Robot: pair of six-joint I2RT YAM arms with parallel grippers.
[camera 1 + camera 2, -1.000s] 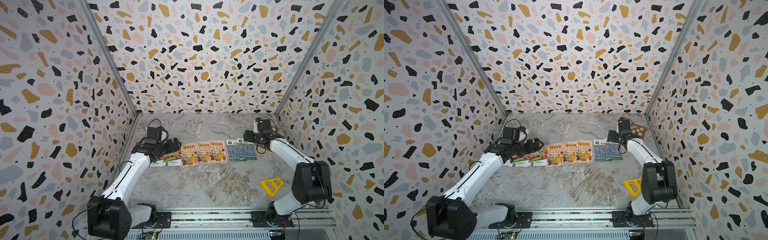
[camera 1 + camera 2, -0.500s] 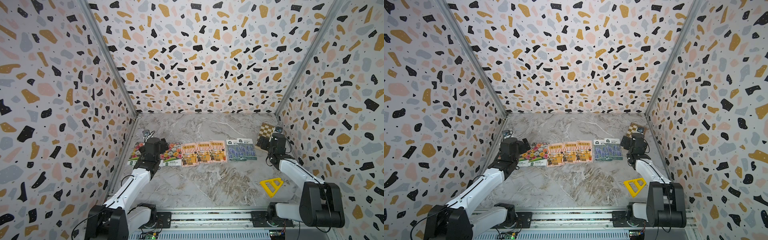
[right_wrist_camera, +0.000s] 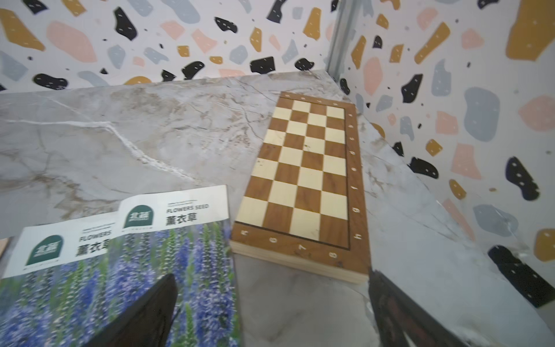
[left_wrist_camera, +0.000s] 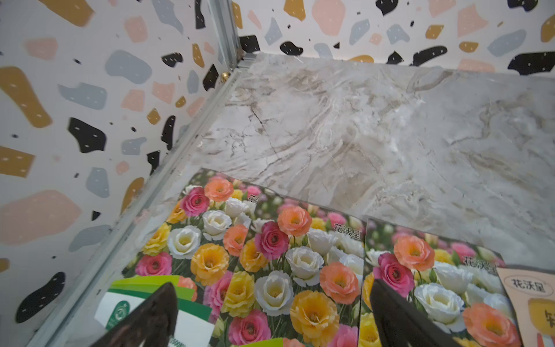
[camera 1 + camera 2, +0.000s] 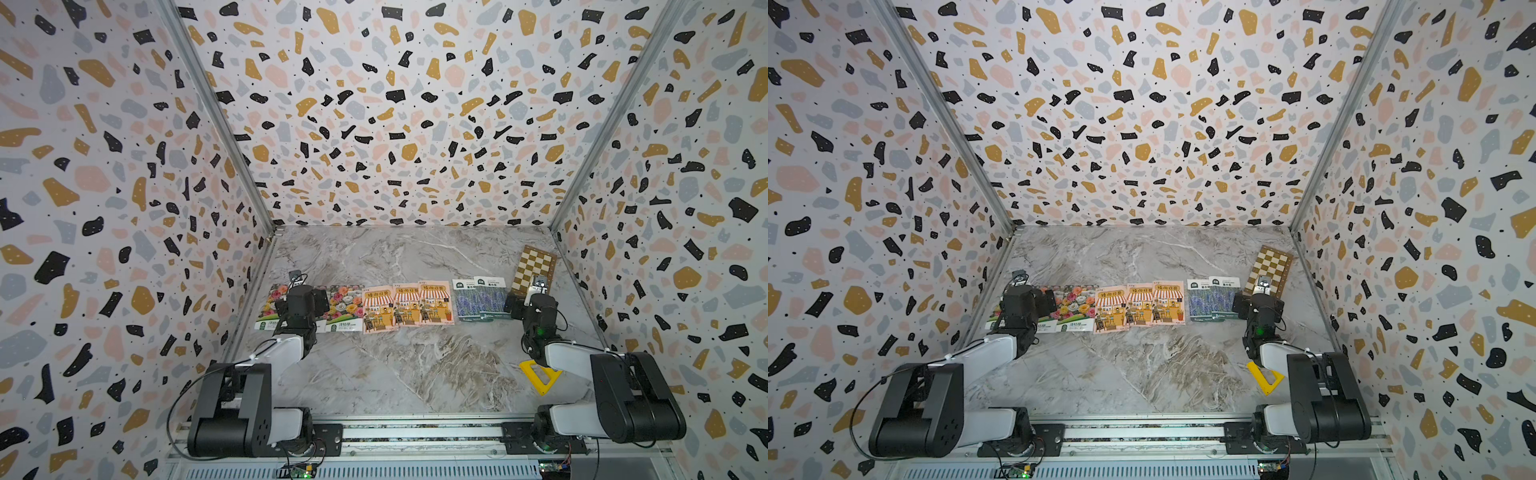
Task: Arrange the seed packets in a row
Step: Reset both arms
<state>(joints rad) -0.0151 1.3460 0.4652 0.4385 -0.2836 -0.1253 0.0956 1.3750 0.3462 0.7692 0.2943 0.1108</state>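
Eight flat glossy seed packets [image 5: 405,305] lay face up in one row across the middle of the marble worktop [image 5: 407,374], running from the left wall [image 5: 124,249] toward the right side.

- Three flower packets [image 4: 300,255] sat at the left end with mixed pink, orange, yellow and white blooms, overlapping each other, and a white-green label at the near edge.
- Three awning packets [image 5: 405,303] sat mid-row with pink-orange shop drawings, their edges touching or slightly overlapped.
- Two lavender packets [image 3: 168,270] sat at the right end, purple spikes under a white header, the right one lapping over the left. A small gap separated them from the awning group.

The left arm [image 5: 282,353] was folded low at the front rail, wrist aimed at the back wall. The left claw [image 4: 271,285] was spread wide over the flower packets with nothing held. The right arm [image 5: 569,357] was folded the same way. The right claw [image 3: 271,275] was also wide apart and empty, over bare worktop between the right lavender packet and the checkerboard [image 3: 306,180].

The checkerboard lay just beside the row's right end; I could not tell if it touched. A yellow triangular frame [image 5: 540,380] lay near the front right, partly under the right arm.

The lavender header read "FLOWERS SEED" and "薰衣草" beside a green logo. The flower and awning packets carried "花沃呈". The checkerboard's near border showed 6, 7, 8.
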